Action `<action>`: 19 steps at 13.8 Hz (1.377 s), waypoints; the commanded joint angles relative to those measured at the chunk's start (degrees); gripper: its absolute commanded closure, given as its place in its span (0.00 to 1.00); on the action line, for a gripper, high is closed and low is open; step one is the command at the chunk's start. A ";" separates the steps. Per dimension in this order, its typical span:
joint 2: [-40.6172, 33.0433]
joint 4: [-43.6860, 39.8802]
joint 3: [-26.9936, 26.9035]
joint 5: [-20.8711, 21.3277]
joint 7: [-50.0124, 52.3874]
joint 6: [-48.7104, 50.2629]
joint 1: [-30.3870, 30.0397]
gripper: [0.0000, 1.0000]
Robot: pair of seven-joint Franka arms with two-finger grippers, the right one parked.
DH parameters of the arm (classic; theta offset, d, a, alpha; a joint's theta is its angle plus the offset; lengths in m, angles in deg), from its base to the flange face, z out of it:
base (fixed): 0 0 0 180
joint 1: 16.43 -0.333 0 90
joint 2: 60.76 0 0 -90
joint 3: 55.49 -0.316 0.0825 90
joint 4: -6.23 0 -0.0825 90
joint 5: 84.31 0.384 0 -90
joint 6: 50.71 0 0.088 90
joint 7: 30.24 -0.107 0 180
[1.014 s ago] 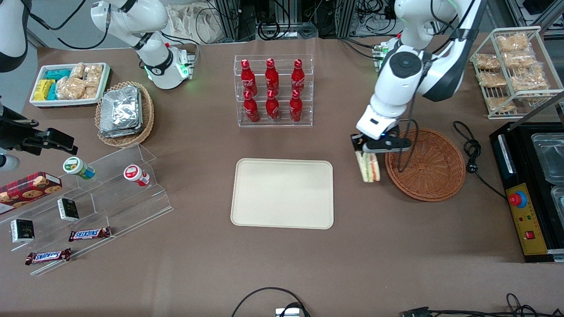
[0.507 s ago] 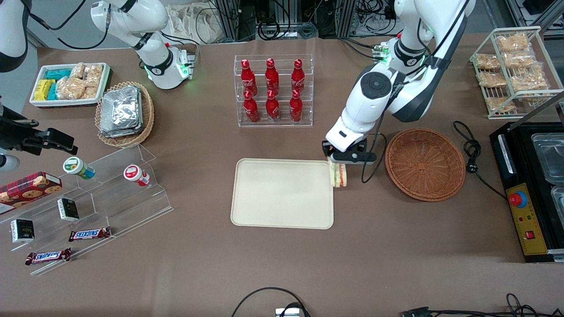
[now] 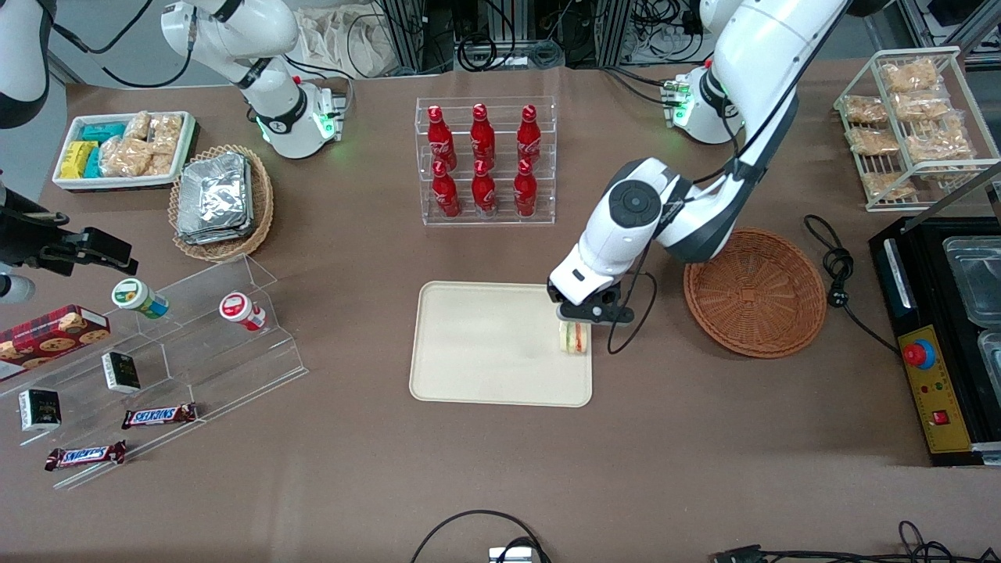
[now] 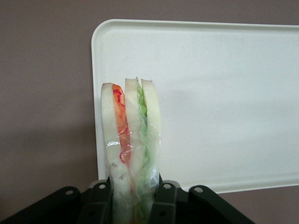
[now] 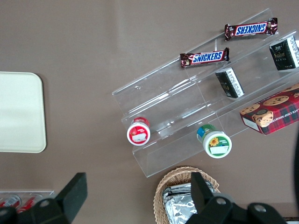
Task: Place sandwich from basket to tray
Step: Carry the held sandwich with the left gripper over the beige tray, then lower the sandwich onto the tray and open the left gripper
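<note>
The working arm's black two-finger tool (image 3: 583,319) hangs over the large cream-beige rectangular tray (image 3: 485,367), just inside the tray's edge that faces the working arm's end of the surface. It pinches the small triangular wedge sandwich (image 3: 573,337) with pale bread and green and red-orange filling, pointing down at the tray. The round reddish-brown woven wicker basket (image 3: 770,309) sits well apart.

cream tray (image 3: 485,352), reddish-brown woven basket (image 3: 770,301)
</note>
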 commanded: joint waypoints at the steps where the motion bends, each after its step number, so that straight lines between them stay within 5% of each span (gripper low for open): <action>1: 5.12 -5.63 -0.49 2.55 2.40 0.75 2.40 0.75; 13: 12.77 -8.98 -0.67 9.93 5.04 -1.45 2.85 0.69; 15: 13.04 -8.98 -0.67 9.93 4.95 -1.45 2.85 0.55; 17: 13.21 -9.33 -0.67 9.84 5.47 -1.45 2.93 0.26; 19: 13.21 -10.64 -0.67 10.02 9.50 -1.36 3.02 0.16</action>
